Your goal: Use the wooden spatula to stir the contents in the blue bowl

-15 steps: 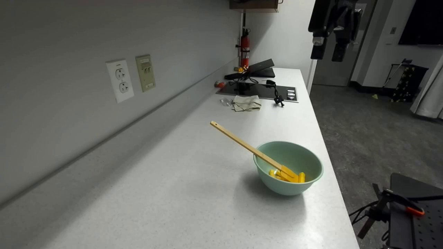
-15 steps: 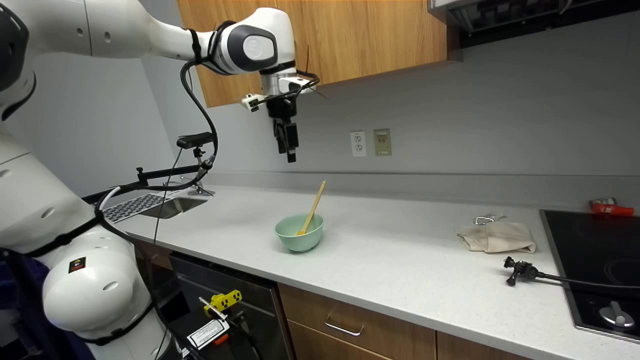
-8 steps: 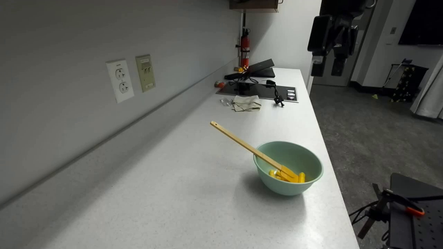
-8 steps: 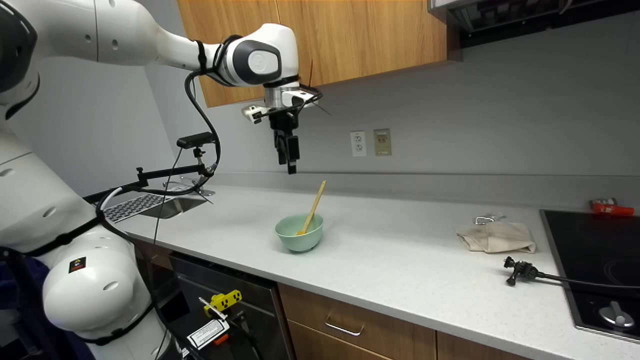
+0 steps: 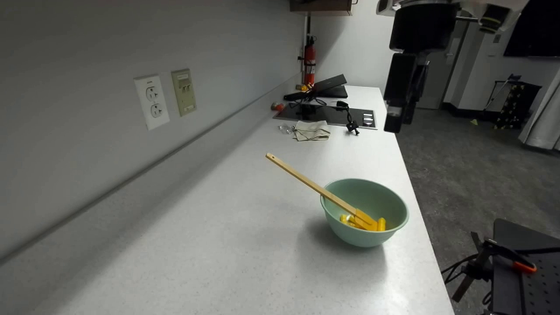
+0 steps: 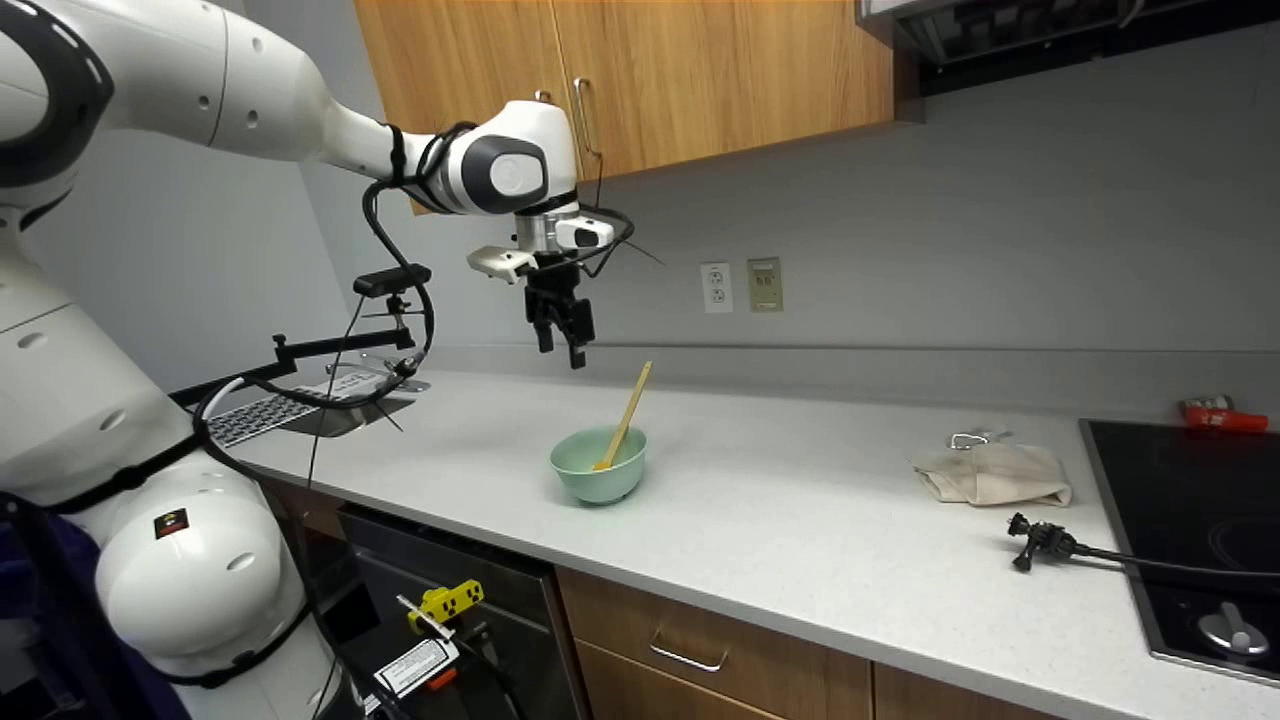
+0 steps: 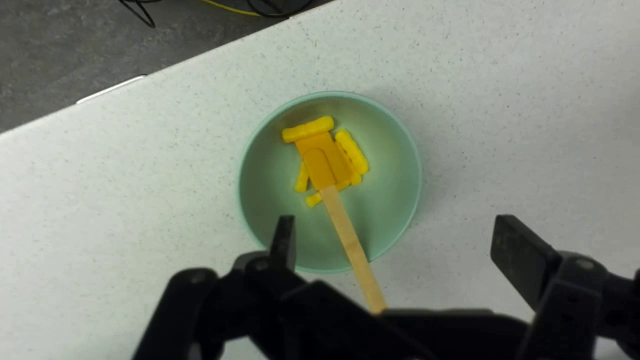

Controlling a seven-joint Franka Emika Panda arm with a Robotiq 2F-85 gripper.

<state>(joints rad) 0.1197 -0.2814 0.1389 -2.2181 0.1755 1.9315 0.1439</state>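
Observation:
The blue bowl, pale teal, stands upright on the counter in both exterior views (image 5: 363,239) (image 6: 600,489) and in the wrist view (image 7: 395,200). The wooden spatula (image 5: 306,180) leans in it, its orange-yellow head down on the contents and its handle resting over the rim; it also shows in an exterior view (image 6: 626,415) and the wrist view (image 7: 349,240). The contents, bright yellow bits (image 7: 307,129) (image 5: 381,224), lie partly under the head. My gripper (image 6: 562,358) (image 5: 400,125) (image 7: 394,222) is open and empty, above the bowl and spatula. The gripper hides the handle's end in the wrist view.
A wood cabinet (image 6: 720,80) hangs above the counter against the wall. A folded cloth (image 6: 992,474), a black clamp (image 6: 1045,540) and a black cooktop (image 6: 1200,520) are farther along. A sink (image 6: 350,412) lies near the arm. The counter's front edge runs near the bowl.
My gripper has come down toward the bowl and has turned about its vertical axis, so its two fingers now show apart in an exterior view. The bowl and the spatula have not moved.

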